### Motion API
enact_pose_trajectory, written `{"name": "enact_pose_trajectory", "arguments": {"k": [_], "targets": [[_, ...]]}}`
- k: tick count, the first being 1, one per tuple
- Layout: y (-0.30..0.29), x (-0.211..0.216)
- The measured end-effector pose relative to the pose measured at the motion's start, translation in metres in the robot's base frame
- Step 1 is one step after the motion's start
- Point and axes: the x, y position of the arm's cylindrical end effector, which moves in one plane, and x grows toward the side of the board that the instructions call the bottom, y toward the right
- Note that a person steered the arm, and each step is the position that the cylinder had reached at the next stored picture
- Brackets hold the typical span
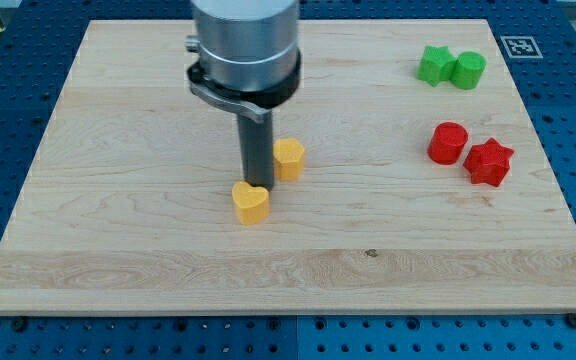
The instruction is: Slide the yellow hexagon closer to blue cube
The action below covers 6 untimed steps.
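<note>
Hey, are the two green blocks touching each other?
Touching. The camera view shows the green star pressed against the green cylinder with no board visible between them.

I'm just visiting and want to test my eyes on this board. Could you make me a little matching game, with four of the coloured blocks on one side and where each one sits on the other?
Blocks:
1. yellow hexagon
2. yellow heart
3. green star
4. red star

Places:
A. at the view's top right, touching a green cylinder
B. just below my tip, toward the view's bottom
C. right of a red cylinder
D. just right of my rod

Pairs: 1-D, 2-B, 3-A, 4-C
</note>
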Motion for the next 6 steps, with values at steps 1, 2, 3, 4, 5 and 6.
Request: {"name": "enact_pose_trajectory", "arguments": {"k": [1, 2, 3, 4, 5, 6], "targets": [[0.015, -0.014], [0.047, -0.002], [0.069, 0.016], [0.095, 0.024], [0.107, 0.007], [0.102, -0.006]]}}
